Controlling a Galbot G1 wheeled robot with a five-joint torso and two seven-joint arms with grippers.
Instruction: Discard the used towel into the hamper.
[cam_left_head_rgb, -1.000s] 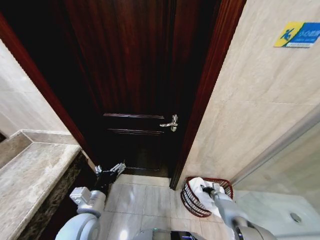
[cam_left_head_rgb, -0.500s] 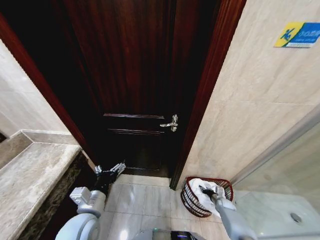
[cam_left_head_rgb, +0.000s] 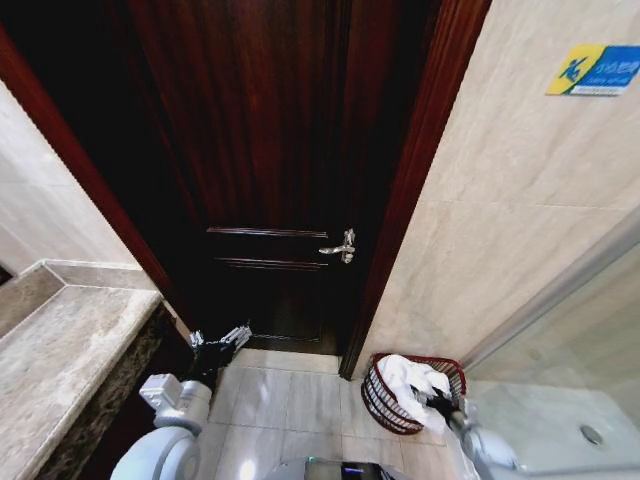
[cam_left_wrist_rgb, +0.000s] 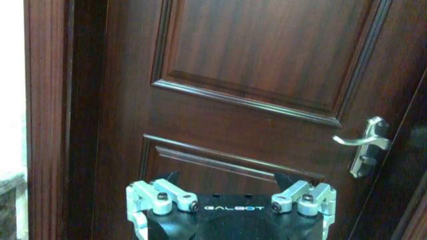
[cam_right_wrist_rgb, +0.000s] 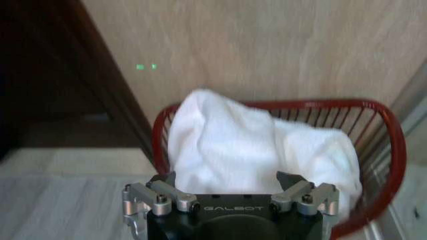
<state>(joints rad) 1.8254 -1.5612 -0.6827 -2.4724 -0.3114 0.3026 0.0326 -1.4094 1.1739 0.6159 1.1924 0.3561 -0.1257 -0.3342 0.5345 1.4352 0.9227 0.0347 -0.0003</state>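
Right wrist view: we see the white towel (cam_right_wrist_rgb: 257, 150) heaped inside the hamper (cam_right_wrist_rgb: 393, 145), spilling toward its near rim, judged dropped there. Our right gripper (cam_right_wrist_rgb: 227, 181), jaws released and empty, is over the hamper; our left gripper (cam_left_head_rgb: 222, 339), jaws spread, idles well apart from the hamper.

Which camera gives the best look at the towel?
The right wrist view: the white towel lies close and large inside the hamper. The head view shows it small, low down. The left wrist view faces the door.
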